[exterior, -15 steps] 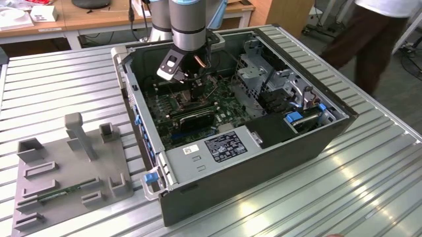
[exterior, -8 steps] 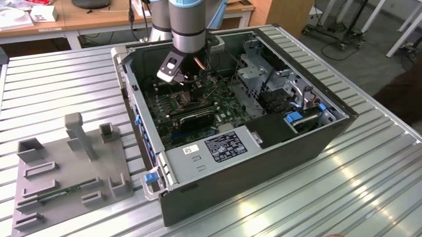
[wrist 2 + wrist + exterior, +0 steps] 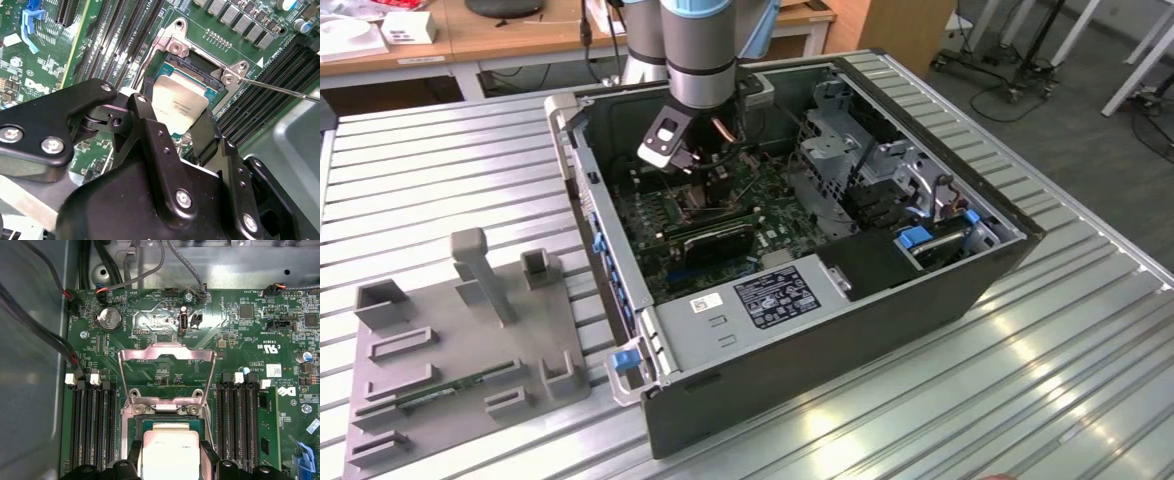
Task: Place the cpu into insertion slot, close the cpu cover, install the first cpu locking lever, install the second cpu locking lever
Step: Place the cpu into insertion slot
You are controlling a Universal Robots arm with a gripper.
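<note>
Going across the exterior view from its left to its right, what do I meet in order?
Grey fixture plate → green motherboard → metal drive cage → blue tab.

The silvery-tan cpu (image 3: pixel 180 107) sits over the insertion slot (image 3: pixel 196 69), the cpu cover (image 3: pixel 150 352) swung open.

cpu (image 3: pixel 181 102) edges hidden behind end effector (image 3: pixel 175 116).
</note>
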